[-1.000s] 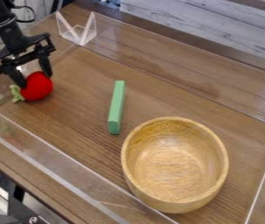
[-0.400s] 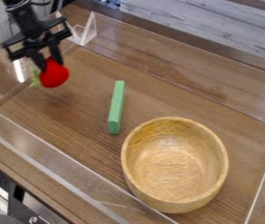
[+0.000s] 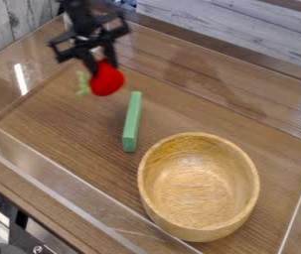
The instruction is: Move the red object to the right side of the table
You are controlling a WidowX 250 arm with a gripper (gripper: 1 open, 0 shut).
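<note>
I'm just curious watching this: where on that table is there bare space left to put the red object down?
The widest bare patch lies on the table between the green bar, the wooden bowl and the far right acrylic wall. Another strip runs left of the bar toward the near wall. The bowl crowds the near right corner. The gripper holds the red object above the bar's far end.

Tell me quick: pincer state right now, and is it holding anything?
Pincer: closed on the red object, carrying it clear of the table.
</note>
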